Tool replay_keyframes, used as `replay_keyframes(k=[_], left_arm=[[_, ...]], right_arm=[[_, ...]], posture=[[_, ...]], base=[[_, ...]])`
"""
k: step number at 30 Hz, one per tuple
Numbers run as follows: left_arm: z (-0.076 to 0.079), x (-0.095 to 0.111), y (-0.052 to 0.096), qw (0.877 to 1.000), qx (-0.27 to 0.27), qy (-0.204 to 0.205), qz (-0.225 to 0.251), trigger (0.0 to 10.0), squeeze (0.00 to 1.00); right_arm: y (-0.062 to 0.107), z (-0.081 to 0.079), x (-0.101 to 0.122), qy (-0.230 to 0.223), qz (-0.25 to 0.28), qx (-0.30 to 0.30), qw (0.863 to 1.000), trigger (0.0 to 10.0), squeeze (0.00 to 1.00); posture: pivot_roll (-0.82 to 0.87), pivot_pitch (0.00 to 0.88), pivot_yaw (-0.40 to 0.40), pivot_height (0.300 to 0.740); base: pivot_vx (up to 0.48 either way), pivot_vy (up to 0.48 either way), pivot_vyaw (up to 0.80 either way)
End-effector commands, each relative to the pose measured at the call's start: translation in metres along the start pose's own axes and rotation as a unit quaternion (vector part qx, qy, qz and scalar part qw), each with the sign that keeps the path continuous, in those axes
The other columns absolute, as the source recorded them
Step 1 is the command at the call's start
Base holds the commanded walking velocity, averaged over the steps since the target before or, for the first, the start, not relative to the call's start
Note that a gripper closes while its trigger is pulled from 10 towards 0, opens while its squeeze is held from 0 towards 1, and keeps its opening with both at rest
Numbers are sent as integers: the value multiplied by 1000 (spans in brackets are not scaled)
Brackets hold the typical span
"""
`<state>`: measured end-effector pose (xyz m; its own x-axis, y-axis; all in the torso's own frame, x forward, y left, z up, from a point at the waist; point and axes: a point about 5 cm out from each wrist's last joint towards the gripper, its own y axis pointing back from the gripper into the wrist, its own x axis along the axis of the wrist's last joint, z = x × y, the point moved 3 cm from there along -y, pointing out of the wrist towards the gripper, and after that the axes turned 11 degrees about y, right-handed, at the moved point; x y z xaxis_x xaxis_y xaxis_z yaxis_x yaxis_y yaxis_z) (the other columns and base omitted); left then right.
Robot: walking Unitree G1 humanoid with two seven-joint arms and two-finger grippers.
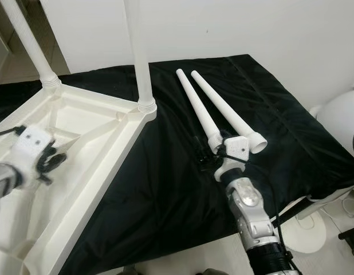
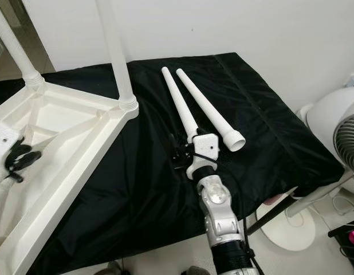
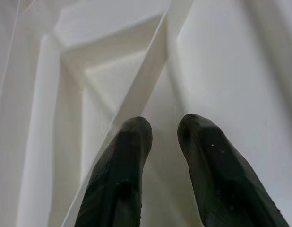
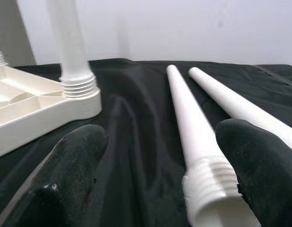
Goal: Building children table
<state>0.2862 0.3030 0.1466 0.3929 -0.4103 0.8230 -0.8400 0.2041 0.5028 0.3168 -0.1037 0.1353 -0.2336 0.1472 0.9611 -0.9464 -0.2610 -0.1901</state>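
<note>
Closest to the camera is the robot's right arm, silver and jointed, reaching out over a black cloth (image 1: pixel 165 189) that covers the counter. At its tip, the right claw (image 4: pixel 160 161) is open wide. Its two black fingers (image 4: pixel 77 156) sit on each side of the thick threaded end of a loose white table leg (image 1: pixel 195 103). The fingers do not squeeze the leg. From the head view it is hard to tell if one finger touches it or not.

A second loose white leg (image 1: pixel 225 109) lies just beside the first one, on its right. Both lie flat on the cloth. Their thin ends point away from the robot and their thick ends point toward it.

On the left lies the white plastic table top (image 1: pixel 85 149), turned upside down so its ribs show. Two legs are screwed into its far corners and stand straight up. One standing leg (image 1: pixel 140 57) is at the corner closest to the loose legs. The other standing leg (image 1: pixel 28 40) is at the far left corner.

The left claw (image 3: pixel 165 142) is over the ribbed underside of the table top. Its two black fingers are a little apart and hold nothing.

A white fan (image 2: pixel 343 126) stands on the floor to the right of the counter.
</note>
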Motion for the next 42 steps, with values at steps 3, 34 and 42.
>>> replay_keyframes(k=[3, 34, 42], left_arm=[[-16, -6, 16, 999, 25, -30, -19, 10000, 0], [22, -31, 54, 991, -74, -40, -101, 10000, 0], [56, -21, 31, 989, -124, -34, -71, 10000, 0]], right_arm=[[1, -2, -1, 0, -5, 11, 1000, 10000, 0], [3, -4, -4, 7, -14, 32, 999, 10000, 0], [3, -5, -4, 6, -15, 29, 999, 10000, 0]], posture=[[1, 0, -7, 740], [13, 0, -33, 740], [3, 0, -19, 740]], base=[[0, 0, 0], [0, 0, 0], [0, 0, 0]])
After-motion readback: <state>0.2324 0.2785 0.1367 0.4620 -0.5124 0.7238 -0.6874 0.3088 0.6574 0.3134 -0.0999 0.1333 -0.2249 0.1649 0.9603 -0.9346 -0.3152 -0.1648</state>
